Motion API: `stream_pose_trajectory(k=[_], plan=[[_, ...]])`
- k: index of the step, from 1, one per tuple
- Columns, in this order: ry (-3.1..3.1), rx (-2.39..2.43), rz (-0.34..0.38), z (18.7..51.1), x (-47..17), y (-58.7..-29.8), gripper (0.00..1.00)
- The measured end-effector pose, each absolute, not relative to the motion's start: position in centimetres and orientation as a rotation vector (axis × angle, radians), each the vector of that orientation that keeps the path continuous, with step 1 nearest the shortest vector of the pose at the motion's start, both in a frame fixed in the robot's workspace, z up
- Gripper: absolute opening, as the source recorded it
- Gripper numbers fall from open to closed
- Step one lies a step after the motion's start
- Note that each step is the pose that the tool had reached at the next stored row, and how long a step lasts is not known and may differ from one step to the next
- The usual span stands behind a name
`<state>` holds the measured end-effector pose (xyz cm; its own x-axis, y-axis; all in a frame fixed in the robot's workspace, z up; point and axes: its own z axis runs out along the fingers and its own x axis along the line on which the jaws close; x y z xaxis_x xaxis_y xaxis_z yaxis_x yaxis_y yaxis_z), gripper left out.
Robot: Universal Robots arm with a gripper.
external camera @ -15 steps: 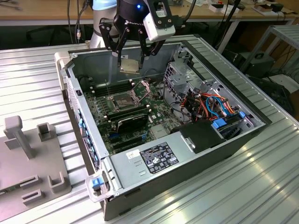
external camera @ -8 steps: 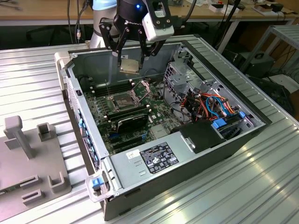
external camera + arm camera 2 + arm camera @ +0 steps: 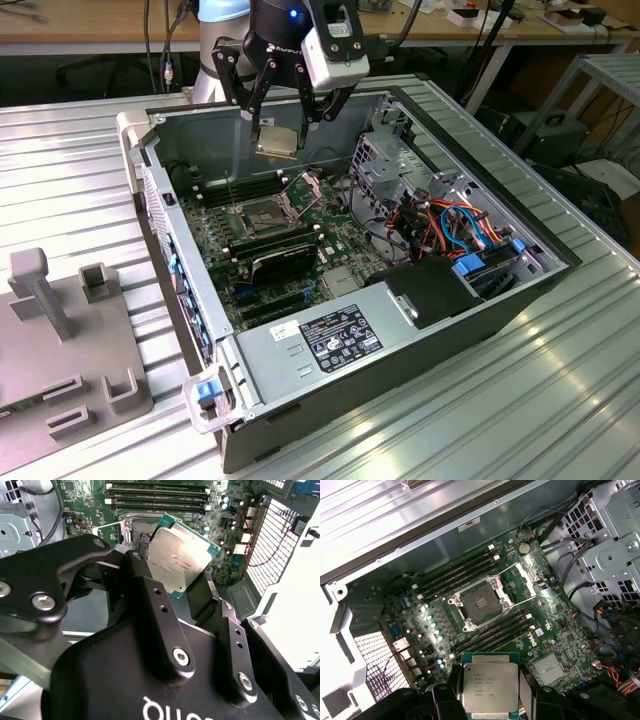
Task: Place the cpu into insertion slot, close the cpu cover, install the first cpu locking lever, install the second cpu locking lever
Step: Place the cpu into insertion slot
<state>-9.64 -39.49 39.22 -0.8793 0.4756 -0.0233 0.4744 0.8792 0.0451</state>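
The cpu (image 3: 277,141) is held in the air by the gripper (image 3: 281,127), whose fingers are closed onto two opposite edges of the chip. The metal top is turned up toward the wrist cameras. The chip is held over the far part of the open case (image 3: 150,200), near the far wall and well above the board. The case is laid on its side on the ribbed worktop (image 3: 470,420).

The insertion slot (image 3: 262,212) is seen lower and nearer, bare, with the cpu cover (image 3: 303,190) swung up from it on the exterior view's right. Open room is left directly above the slot. The slot is hemmed in by memory sticks (image 3: 457,577) on two sides. Further to the exterior view's right it is hemmed in by a drive cage (image 3: 385,160) and a tangle of cables (image 3: 455,225). A power supply (image 3: 330,335) is set along the near wall.

In the first wrist view the slot (image 3: 480,602) is shown whole, square and dark inside its silvery rim. The cover (image 3: 522,582) is folded clear beside it, and the cpu (image 3: 489,687) is apart from it. In the second wrist view the cpu (image 3: 182,557) is tilted across the frame and part of the slot (image 3: 142,530) is hidden behind it. The black fingers (image 3: 150,595) are seen clamped on its edges. The chip's height over the board is told best by the exterior view.

The arm is reached in from the far side, with the wrist pointed down and the gripper roughly vertical.
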Motion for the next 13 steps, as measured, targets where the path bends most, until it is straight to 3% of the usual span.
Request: stream_pose_trajectory(k=[13], plan=[[2.984,0.863,0.057,39.20,-9.64,-39.49,0.55]])
